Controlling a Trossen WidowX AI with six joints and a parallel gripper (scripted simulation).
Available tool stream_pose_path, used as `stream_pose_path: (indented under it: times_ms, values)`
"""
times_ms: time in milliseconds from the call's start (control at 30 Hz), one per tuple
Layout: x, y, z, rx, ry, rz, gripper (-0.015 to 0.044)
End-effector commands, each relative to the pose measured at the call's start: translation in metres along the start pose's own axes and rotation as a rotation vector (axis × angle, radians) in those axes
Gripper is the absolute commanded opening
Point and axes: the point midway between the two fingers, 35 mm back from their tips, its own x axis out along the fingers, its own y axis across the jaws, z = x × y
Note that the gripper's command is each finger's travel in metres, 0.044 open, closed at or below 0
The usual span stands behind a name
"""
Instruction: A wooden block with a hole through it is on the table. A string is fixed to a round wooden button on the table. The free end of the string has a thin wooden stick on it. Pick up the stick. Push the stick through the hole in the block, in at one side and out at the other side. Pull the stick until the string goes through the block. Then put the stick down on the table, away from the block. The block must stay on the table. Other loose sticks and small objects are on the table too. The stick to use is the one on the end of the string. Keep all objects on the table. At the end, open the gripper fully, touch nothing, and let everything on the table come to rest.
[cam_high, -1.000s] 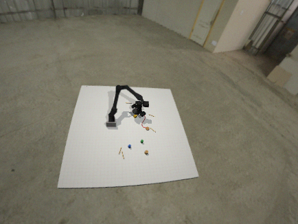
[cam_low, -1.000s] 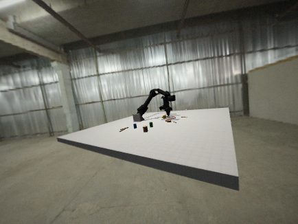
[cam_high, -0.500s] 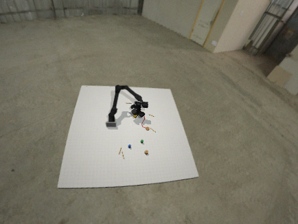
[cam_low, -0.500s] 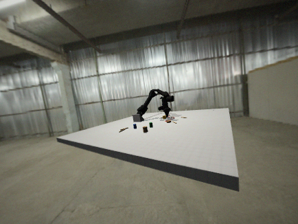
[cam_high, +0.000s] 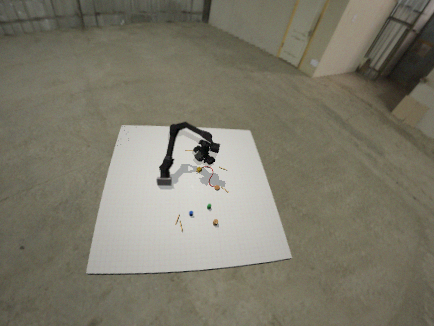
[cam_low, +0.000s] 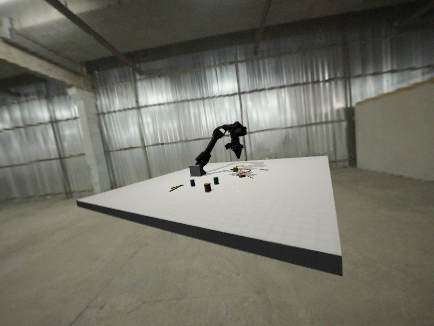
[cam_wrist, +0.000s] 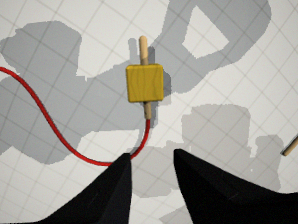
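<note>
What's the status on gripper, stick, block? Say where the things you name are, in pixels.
Gripper (cam_high: 212, 161) (cam_low: 238, 158) (cam_wrist: 152, 157) partly open, empty, above table. Stick (cam_wrist: 143, 49) through yellow block (cam_high: 199, 169) (cam_low: 235, 169) (cam_wrist: 145, 83), poking out both sides. String (cam_high: 213, 176) (cam_wrist: 51, 124) not through yet. Nothing seen blocking the stick's far end.

Your red string (cam_high: 212, 176) (cam_wrist: 57, 131) curves across the side of the yellow block (cam_high: 199, 169) (cam_low: 235, 169) (cam_wrist: 144, 83) nearest your hand (cam_high: 209, 161) (cam_low: 239, 158) (cam_wrist: 152, 157).

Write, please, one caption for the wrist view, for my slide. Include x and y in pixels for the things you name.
Open gripper (cam_wrist: 152, 157) above a yellow block (cam_wrist: 144, 83), stick (cam_wrist: 144, 49) through it, red string (cam_wrist: 56, 131) trailing.
</note>
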Motion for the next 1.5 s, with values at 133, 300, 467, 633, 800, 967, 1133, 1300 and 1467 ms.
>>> stream_pose_path:
  times_ms: [133,300,467,633,800,967,1133,1300,1467]
  values:
    - [0.0,0.001,0.006,-0.324,-0.006,-0.001,0.0121]
    - [-0.001,0.001,0.015,-0.79,-0.013,-0.005,0.0121]
    - [-0.002,0.002,0.024,-1.257,-0.018,-0.014,0.0121]
    - [-0.002,0.002,0.032,-1.667,-0.02,-0.025,0.0121]
    - [-0.003,0.002,0.037,-1.926,-0.019,-0.033,0.0121]
    - [-0.003,0.001,0.042,-2.186,-0.016,-0.042,0.0121]
    - [-0.003,0.001,0.047,-2.446,-0.011,-0.052,0.0121]
    - [-0.003,0.001,0.052,-2.708,-0.003,-0.062,0.0121]
    - [-0.004,0.0,0.056,-2.97,0.008,-0.072,0.0121]
